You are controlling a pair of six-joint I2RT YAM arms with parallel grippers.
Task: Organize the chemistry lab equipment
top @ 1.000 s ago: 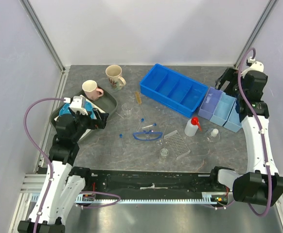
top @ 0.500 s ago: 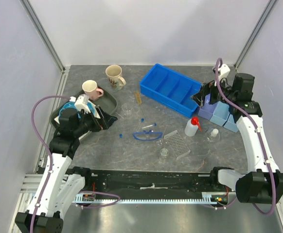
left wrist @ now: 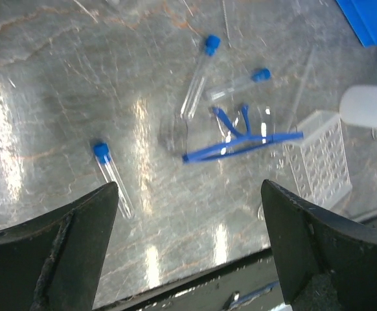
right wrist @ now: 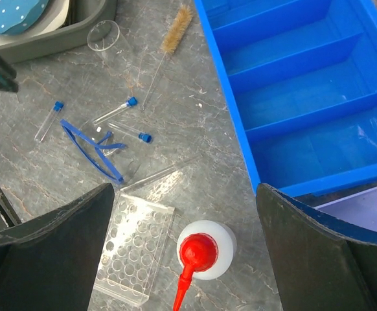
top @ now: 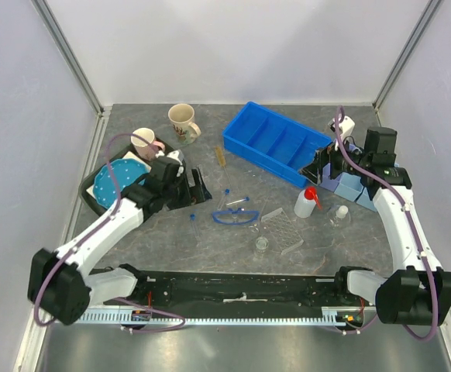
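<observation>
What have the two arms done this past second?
The left gripper swung right from the grey tray toward the blue-capped tubes; the right gripper swept left, near the red-nozzled white squeeze bottle. Both open, holding nothing. The objects stayed put.

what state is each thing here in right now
left gripper, jaws open, empty
right gripper, jaws open, empty
squeeze bottle, upright, red nozzle on
tube rack, empty
blue-capped tubes, capped, lying flat
goggles, lying flat
beige mug, upright
</observation>
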